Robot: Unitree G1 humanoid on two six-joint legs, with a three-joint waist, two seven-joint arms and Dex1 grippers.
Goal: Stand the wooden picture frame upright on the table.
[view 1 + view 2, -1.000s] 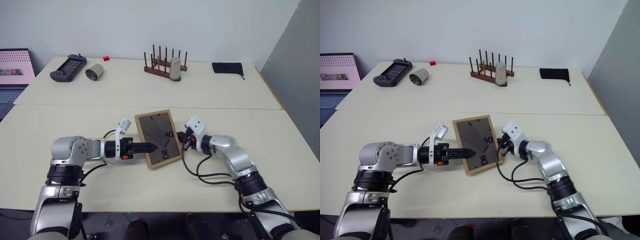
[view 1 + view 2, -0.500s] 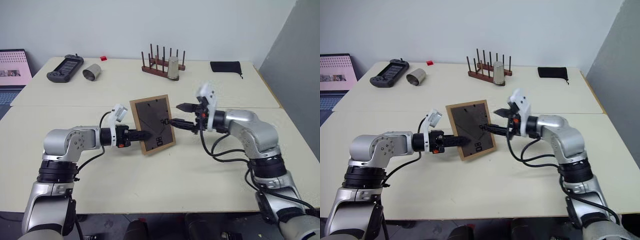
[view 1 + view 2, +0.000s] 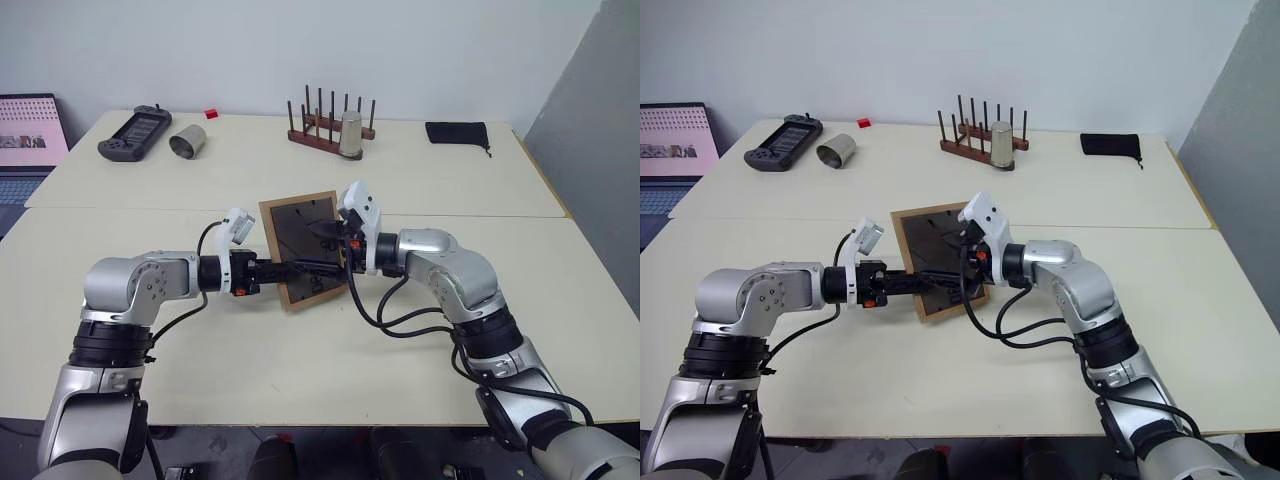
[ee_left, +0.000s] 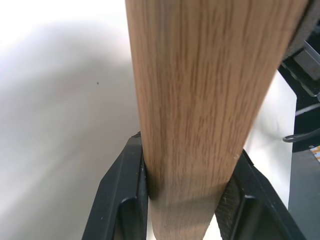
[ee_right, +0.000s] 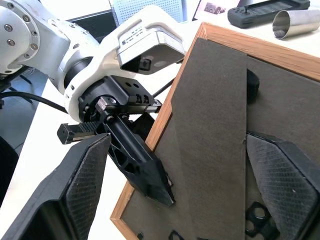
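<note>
The wooden picture frame [image 3: 296,226] is tilted up over the table [image 3: 300,370], its dark grey back toward me. My left gripper [image 3: 285,271] is shut on its lower left edge. In the left wrist view the light-wood edge [image 4: 200,100] sits pinched between both black fingers [image 4: 120,200]. My right gripper [image 3: 328,245] is open in front of the frame's back from the right, its fingers wide apart and holding nothing. The right wrist view shows the back panel with its easel stand [image 5: 210,115] between those spread fingers. I cannot tell whether the frame's bottom edge touches the table.
At the far side stand a reddish-brown peg rack [image 3: 325,130] with a metal cup [image 3: 350,136], a lying metal cup [image 3: 187,142], a game controller [image 3: 135,135] and a black pouch [image 3: 455,132]. A laptop [image 3: 25,135] sits far left. A seam [image 3: 450,216] crosses the table.
My right gripper opened off the frame's right edge, then rose and swung left over its back. The left gripper raised the frame a little.
</note>
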